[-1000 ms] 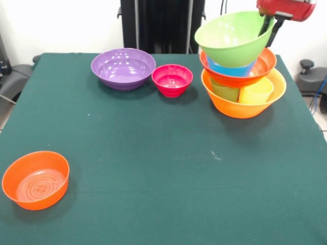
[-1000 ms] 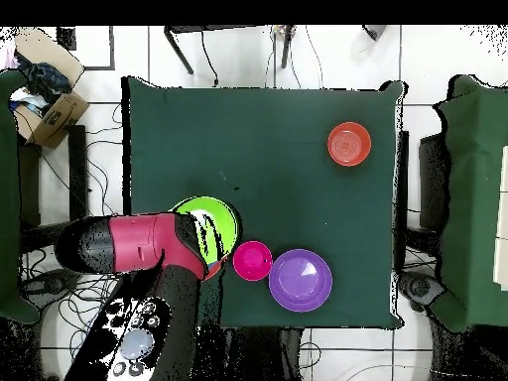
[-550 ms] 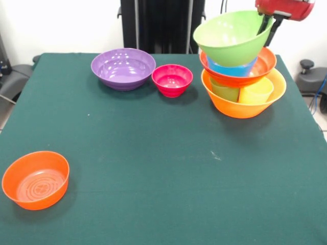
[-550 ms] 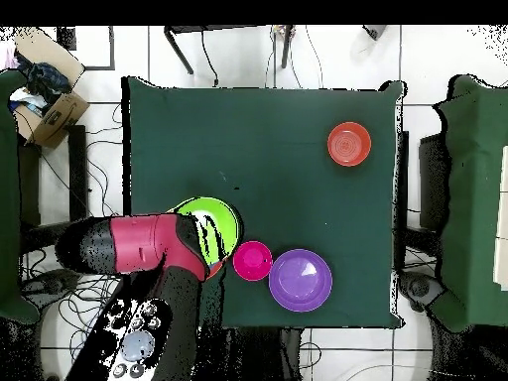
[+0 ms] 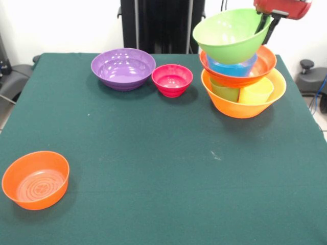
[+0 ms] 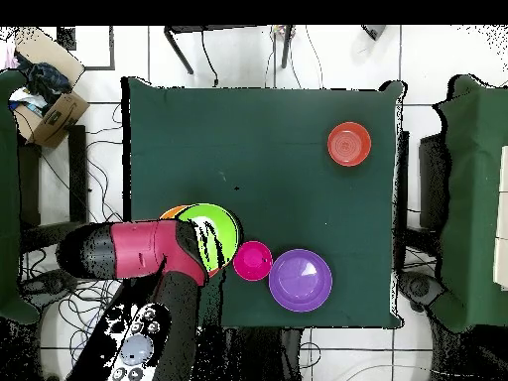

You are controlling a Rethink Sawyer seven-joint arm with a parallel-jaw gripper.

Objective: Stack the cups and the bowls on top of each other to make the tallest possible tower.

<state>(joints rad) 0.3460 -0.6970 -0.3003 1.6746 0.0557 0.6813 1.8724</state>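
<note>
At the far right of the front view, the big orange bowl [image 5: 271, 97] holds a green cup [image 5: 225, 92] and a yellow cup [image 5: 255, 92]. A wide red-orange bowl [image 5: 263, 64] rests on them with a small blue bowl [image 5: 232, 68] inside. Just above hangs the lime green bowl [image 5: 230, 35], tilted, its right rim pinched by my gripper [image 5: 266, 23], which is shut on it. From overhead, the lime bowl [image 6: 213, 228] covers most of the tower, and the gripper [image 6: 206, 240] sits at its edge.
A purple bowl [image 5: 123, 68] and a small pink bowl [image 5: 172, 79] stand side by side at the far middle of the green table [image 5: 163, 153]. A small orange bowl [image 5: 36, 179] sits alone at the near left corner.
The lime green bowl has shifted slightly, carried by my gripper. The other bowls have not moved.
</note>
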